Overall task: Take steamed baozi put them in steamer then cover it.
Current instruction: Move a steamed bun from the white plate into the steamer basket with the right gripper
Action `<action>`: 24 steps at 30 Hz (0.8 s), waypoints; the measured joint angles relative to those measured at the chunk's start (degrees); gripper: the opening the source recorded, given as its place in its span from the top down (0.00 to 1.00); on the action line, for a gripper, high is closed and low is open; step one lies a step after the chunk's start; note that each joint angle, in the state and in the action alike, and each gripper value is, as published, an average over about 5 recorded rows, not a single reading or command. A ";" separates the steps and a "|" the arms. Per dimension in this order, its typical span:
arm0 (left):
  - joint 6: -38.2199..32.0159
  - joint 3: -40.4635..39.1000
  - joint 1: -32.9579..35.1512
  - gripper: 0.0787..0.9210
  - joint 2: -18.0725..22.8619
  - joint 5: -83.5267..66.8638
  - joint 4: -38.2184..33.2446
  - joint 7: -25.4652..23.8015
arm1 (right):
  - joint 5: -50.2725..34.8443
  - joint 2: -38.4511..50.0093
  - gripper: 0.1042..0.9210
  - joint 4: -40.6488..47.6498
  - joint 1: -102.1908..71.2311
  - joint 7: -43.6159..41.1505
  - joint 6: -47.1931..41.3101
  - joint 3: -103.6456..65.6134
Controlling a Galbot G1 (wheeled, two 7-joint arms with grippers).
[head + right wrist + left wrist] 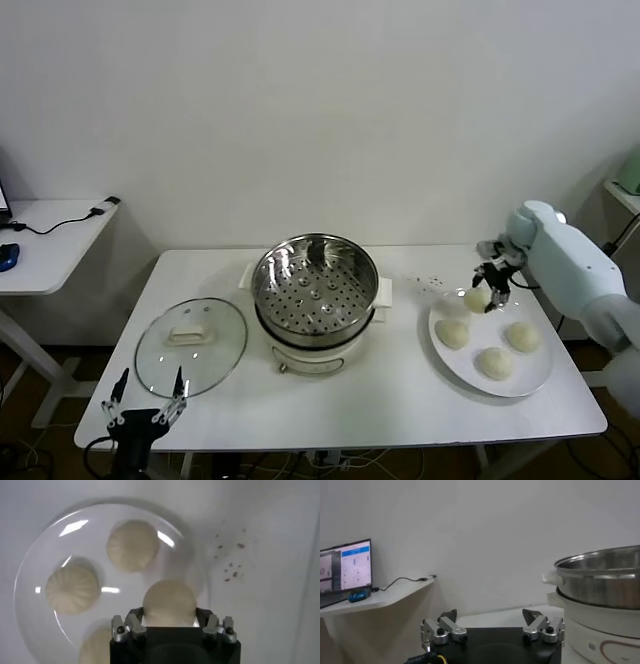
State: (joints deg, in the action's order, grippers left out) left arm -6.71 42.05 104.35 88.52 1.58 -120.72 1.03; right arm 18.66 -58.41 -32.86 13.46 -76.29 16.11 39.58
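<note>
Right tool (489, 290) clamped on one baozi (476, 298), raised just above plate (542, 382) rim; three baozi (494, 362) on plate. Steamer (314, 290) uncovered mid-desk (400, 400), glass lid (190, 345) beside. Left tool (145, 400) spread apart, idle at desk's front-left edge.

Shiny steel steamer (314, 285); smooth matt baozi (452, 333)

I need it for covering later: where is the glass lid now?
In the head view the lid lies flat on the table, on the robot's left of the steamer, just beyond the left gripper.
</note>
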 measured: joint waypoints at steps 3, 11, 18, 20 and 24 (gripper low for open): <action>0.00 0.00 0.16 0.12 0.03 -0.01 -0.17 0.01 | -3.41 -1.50 0.28 -0.83 4.54 -0.73 1.67 4.20; 0.09 0.11 0.41 0.12 0.14 -0.01 -0.38 0.11 | -9.01 -8.68 0.28 -4.69 14.97 -1.17 7.70 13.01; -0.13 0.24 0.67 0.12 0.29 0.19 -0.16 0.43 | -5.85 -15.37 0.28 -9.23 18.04 0.97 14.45 16.44; -0.12 0.28 0.80 0.12 0.31 0.13 -0.16 0.47 | -3.95 -17.27 0.28 -9.98 18.02 1.94 16.39 16.81; -0.12 0.45 0.74 0.12 0.36 0.00 0.05 0.55 | 0.67 -21.09 0.28 -10.57 16.88 4.03 20.01 16.97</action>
State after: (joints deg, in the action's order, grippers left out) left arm -6.83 42.49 105.09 88.88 1.58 -120.66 1.58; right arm 19.33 -79.50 -43.43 30.33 -72.26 36.12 56.54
